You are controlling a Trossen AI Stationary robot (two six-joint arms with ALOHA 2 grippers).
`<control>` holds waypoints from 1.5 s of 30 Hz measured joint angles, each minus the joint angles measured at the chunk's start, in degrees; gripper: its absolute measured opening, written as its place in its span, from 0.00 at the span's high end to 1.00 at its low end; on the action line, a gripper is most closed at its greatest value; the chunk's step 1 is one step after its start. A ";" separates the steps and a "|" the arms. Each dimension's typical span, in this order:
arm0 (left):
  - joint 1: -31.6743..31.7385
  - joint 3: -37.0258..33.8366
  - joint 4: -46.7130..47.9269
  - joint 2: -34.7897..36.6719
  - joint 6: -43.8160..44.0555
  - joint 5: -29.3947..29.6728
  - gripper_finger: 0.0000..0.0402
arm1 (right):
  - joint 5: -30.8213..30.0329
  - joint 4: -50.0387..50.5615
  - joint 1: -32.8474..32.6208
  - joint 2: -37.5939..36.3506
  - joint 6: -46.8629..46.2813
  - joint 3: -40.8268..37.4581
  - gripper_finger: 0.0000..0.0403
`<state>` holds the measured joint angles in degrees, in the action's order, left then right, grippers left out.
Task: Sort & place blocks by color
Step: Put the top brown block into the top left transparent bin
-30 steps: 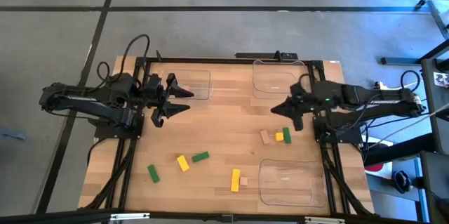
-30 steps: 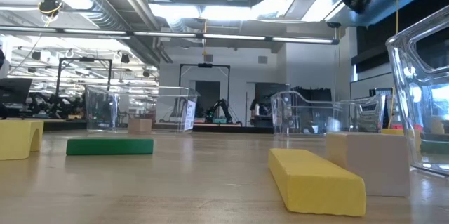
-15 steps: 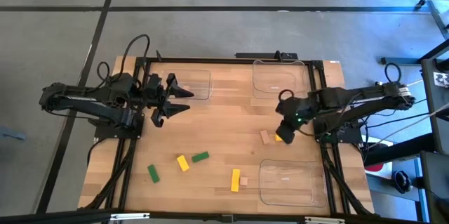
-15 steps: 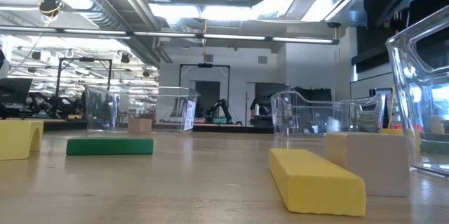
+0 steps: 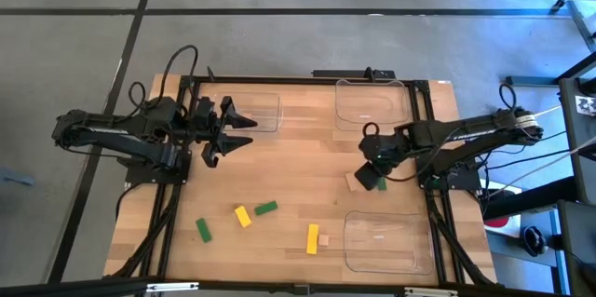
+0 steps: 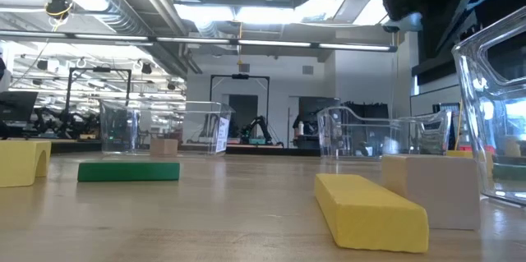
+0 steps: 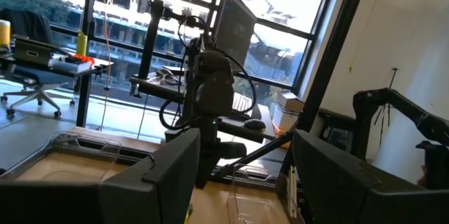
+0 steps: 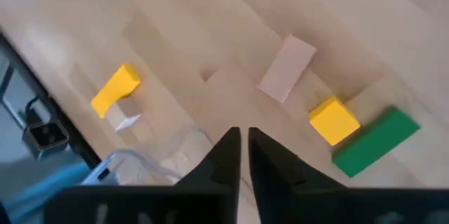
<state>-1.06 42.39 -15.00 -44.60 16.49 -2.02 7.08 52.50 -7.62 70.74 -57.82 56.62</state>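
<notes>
Several small blocks lie flat on the wooden table. By my right gripper [image 5: 370, 176] are a tan bar [image 8: 286, 78], a yellow cube [image 8: 334, 120] and a green bar [image 8: 375, 141]. The gripper hangs above them, pointing down, with its fingers [image 8: 242, 145] shut and touching nothing. Toward the near edge lie a green bar [image 5: 203, 231], a yellow block [image 5: 243, 216], another green bar [image 5: 266, 208], and a yellow bar [image 5: 313, 238] with a tan cube [image 5: 324, 239] beside it. My left gripper [image 5: 231, 134] waits open at the far left, its fingers [image 7: 242, 182] spread wide.
Three clear plastic trays stand on the table: one far left [image 5: 264, 111], one far right [image 5: 371, 103], one near right [image 5: 380, 239]. The low view shows the yellow bar [image 6: 370, 209] and tan cube [image 6: 429, 190] close up, with a tray wall [image 6: 493, 106] at the right.
My right gripper has swung from pointing toward the table's left to pointing down, moving toward the near edge until it hangs over the tan, yellow and green blocks. No block has moved.
</notes>
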 joint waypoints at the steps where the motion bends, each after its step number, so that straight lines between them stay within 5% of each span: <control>1: 0.00 0.00 0.00 0.00 0.00 0.00 0.45 | -0.08 -0.08 0.00 0.70 -0.85 0.00 0.87; 12: 0.00 0.00 0.00 0.00 0.00 0.00 0.45 | -2.93 -5.09 -0.02 8.60 -9.55 0.00 0.51; 30: 0.00 0.00 -0.01 -0.01 1.41 0.00 0.45 | -6.99 -7.38 -0.74 27.13 -14.17 -0.04 0.49; 45: 0.02 0.00 -0.02 -0.02 1.43 0.04 0.45 | -6.24 -9.54 -4.62 31.28 -18.43 0.22 0.49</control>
<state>-1.04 42.39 -15.03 -44.62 17.92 -1.98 0.84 42.96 -12.24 102.02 -76.25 56.84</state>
